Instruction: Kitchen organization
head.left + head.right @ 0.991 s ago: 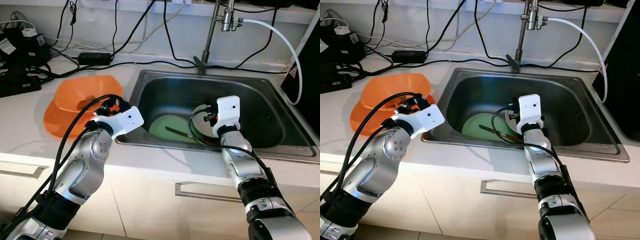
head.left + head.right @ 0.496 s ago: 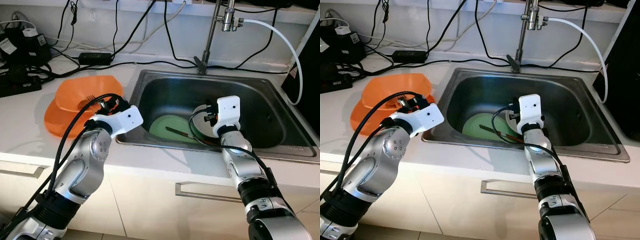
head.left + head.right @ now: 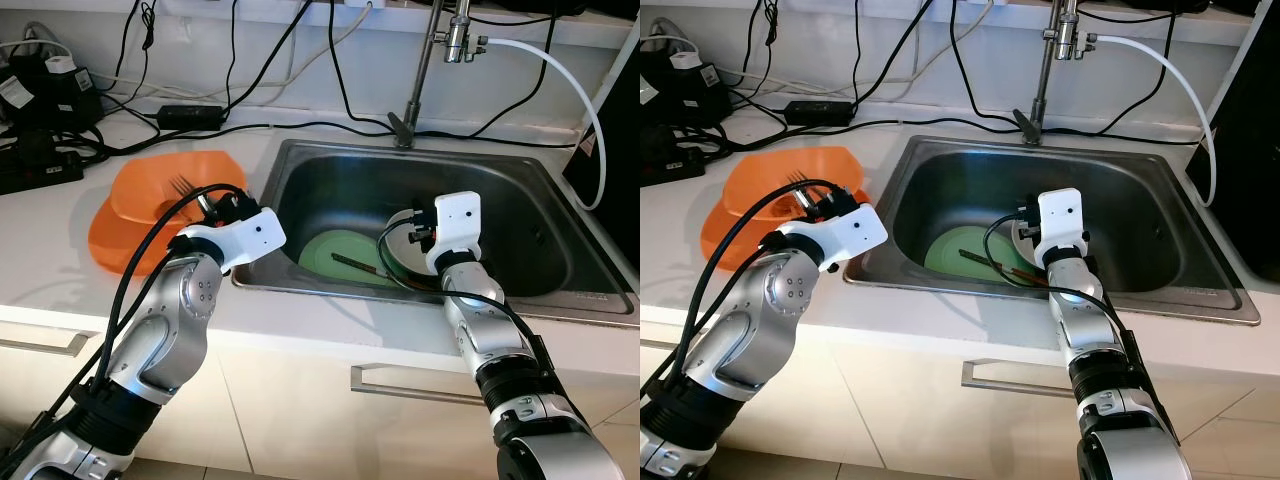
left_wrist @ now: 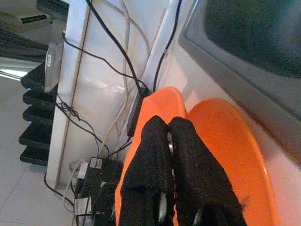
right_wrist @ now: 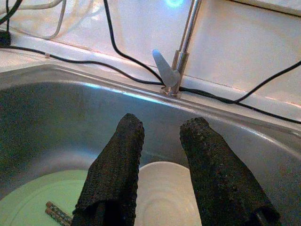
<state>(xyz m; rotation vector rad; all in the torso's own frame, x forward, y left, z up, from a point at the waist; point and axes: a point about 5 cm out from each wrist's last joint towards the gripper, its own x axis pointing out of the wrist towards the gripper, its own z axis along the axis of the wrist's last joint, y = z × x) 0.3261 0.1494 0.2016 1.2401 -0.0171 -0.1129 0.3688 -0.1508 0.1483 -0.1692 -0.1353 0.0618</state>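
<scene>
Fork [image 3: 181,186] in left gripper [image 4: 170,136] above orange bowls [image 3: 140,215]

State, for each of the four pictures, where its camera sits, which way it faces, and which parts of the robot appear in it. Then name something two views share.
Left eye, right eye: on the head, looking down at the sink; both arms show.
Left wrist: along the shut left gripper, holding a fork over the orange bowl.
Right wrist: along the open right gripper toward the faucet.
Shared: green plate, eye and right wrist views.
</scene>
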